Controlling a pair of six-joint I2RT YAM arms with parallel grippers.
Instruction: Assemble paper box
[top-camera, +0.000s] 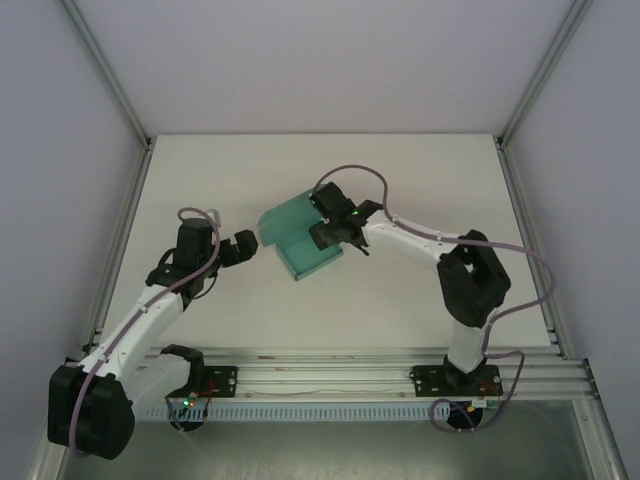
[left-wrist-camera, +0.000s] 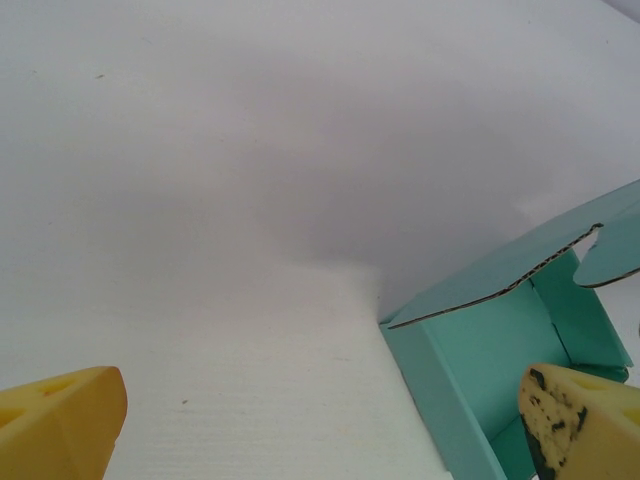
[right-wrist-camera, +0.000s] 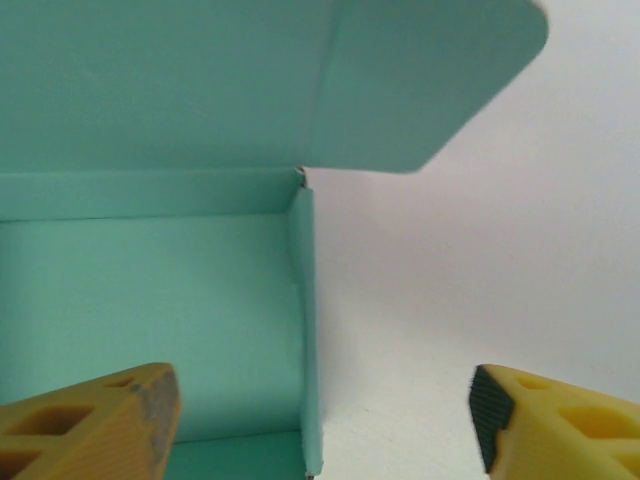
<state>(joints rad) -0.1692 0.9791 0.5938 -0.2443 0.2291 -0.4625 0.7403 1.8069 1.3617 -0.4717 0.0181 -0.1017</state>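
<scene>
The teal-green paper box (top-camera: 300, 245) sits mid-table as an open tray with its lid panel raised at the back. My right gripper (top-camera: 327, 233) hangs over the box's right side. In the right wrist view that gripper (right-wrist-camera: 320, 425) is open, and the box's (right-wrist-camera: 150, 300) upright side wall stands between its fingers, touching neither. A rounded lid flap (right-wrist-camera: 430, 80) juts out above. My left gripper (top-camera: 248, 247) is just left of the box. It is open (left-wrist-camera: 320, 435) with only bare table between its fingers, and the box (left-wrist-camera: 490, 340) lies at the right.
The white table (top-camera: 400, 180) is fenced by aluminium rails (top-camera: 330, 372) at the near edge and by grey walls on the other sides. Bare surface stretches behind the box and to both sides.
</scene>
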